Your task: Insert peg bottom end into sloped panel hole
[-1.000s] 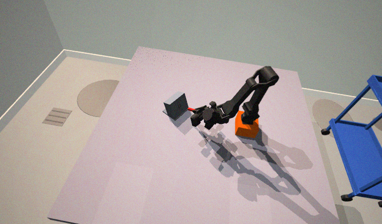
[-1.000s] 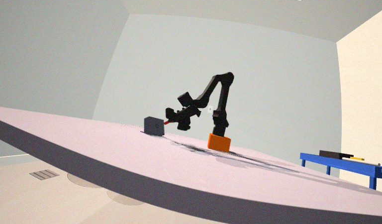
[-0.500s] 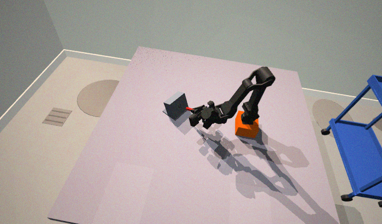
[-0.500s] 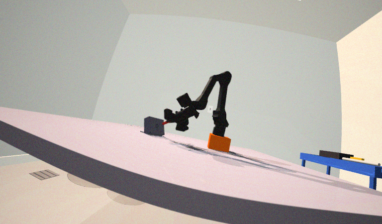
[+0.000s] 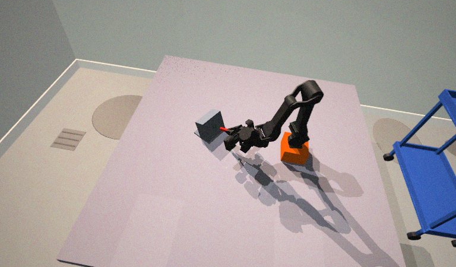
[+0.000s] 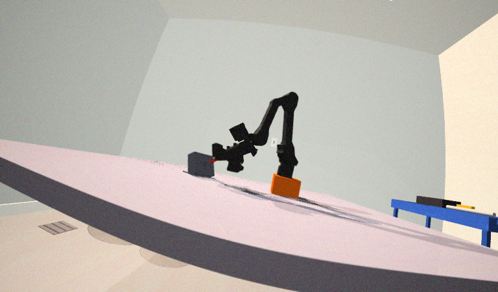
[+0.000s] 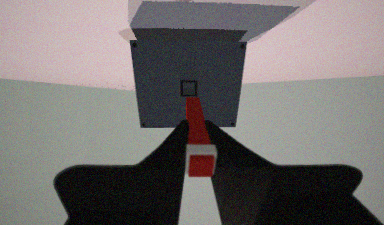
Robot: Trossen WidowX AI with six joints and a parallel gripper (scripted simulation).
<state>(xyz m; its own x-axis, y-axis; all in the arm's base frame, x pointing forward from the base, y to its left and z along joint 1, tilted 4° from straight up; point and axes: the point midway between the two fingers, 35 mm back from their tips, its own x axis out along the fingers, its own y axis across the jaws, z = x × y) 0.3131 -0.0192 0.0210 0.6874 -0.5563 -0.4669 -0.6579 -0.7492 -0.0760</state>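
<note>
A red square peg (image 5: 223, 129) (image 6: 212, 160) (image 7: 197, 119) with a pale band near its rear end is held lengthwise, its far end pointing at the panel. My gripper (image 7: 195, 125) is shut on the peg. The dark grey panel (image 5: 211, 127) (image 6: 196, 164) (image 7: 160, 85) stands just beyond the peg. Its square hole (image 7: 189, 88) (image 6: 204, 163) shows in the face. In the wrist view the peg's far end appears just below the hole and slightly right of its middle, with their sides nearly parallel. The peg looks outside the hole; the exact gap is hard to tell.
The arm's orange base (image 5: 294, 151) (image 6: 285, 185) is on the pink table (image 5: 151, 169) (image 6: 176, 200), to the right of the panel. A blue cart (image 5: 427, 183) (image 6: 455, 215) stands beyond the table's right side.
</note>
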